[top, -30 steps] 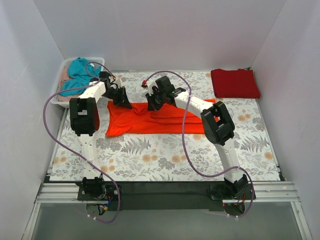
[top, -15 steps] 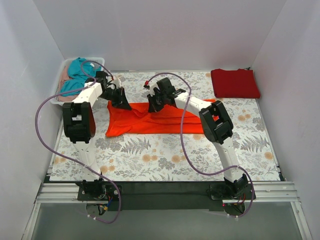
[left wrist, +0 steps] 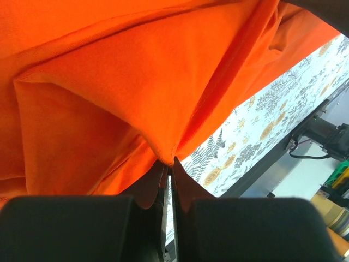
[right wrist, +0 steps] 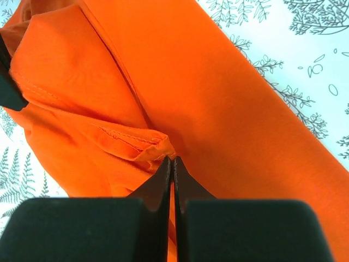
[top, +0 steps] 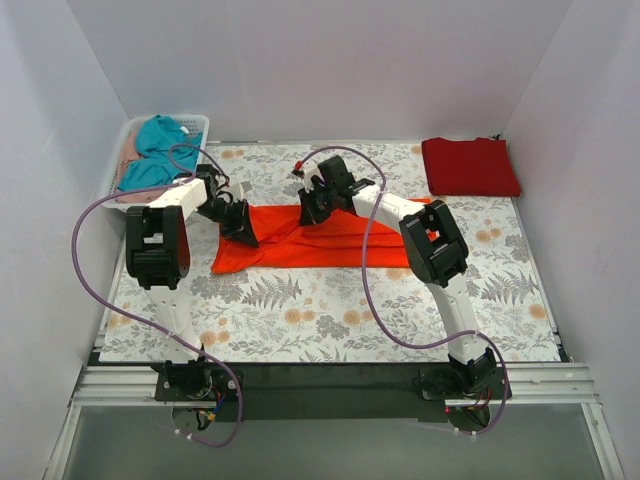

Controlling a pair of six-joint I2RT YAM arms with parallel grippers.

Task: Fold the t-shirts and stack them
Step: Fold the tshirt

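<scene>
On the table [top: 300, 310], the orange-red t-shirt [top: 320, 245] lies creased, half-folded.

Plain white walls [top: 300, 60] close in the table [top: 300, 320] on three sides under even, soft light. A pale cloth printed with grey ferns and orange flowers covers its top. A white basket [top: 198, 119] sits in the far left corner, and a metal rail [top: 560, 380] runs along the near edge.
</scene>
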